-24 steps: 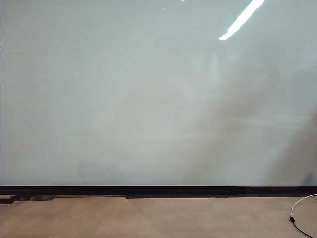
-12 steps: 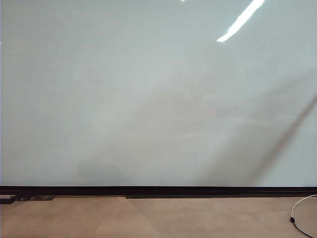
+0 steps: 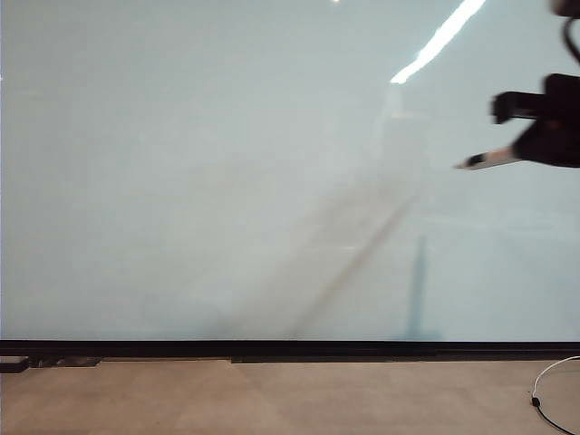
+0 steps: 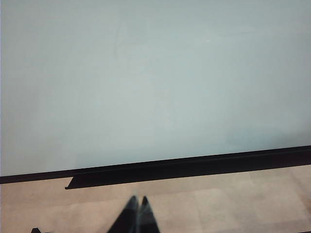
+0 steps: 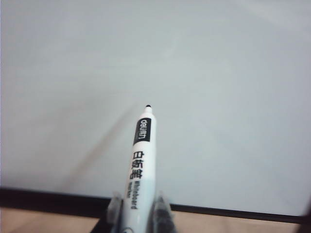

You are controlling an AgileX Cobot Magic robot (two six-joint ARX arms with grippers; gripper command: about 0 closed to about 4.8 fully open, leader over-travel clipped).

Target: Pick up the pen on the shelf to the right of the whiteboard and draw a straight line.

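Note:
The whiteboard (image 3: 227, 181) fills nearly the whole exterior view, and no straight line shows on it in any view. High at its right edge, my right gripper (image 3: 527, 138) is shut on the pen (image 3: 494, 159), a white marker whose dark tip points left along the board. In the right wrist view the pen (image 5: 140, 160) sits between the fingers of the right gripper (image 5: 138, 208), tip toward the whiteboard (image 5: 218, 73); I cannot tell whether it touches. My left gripper (image 4: 137, 201) hangs shut and empty over the floor below the board. The shelf is out of view.
A black strip (image 3: 290, 348) runs along the board's bottom edge, above the beige floor (image 3: 272, 399). A white cable with a black end (image 3: 542, 391) lies on the floor at the lower right. Small dark pieces (image 3: 14, 364) sit at the lower left.
My right gripper has swung into the exterior view at the upper right, carrying the pen. Its shadows have shifted across the board. The left gripper has not moved.

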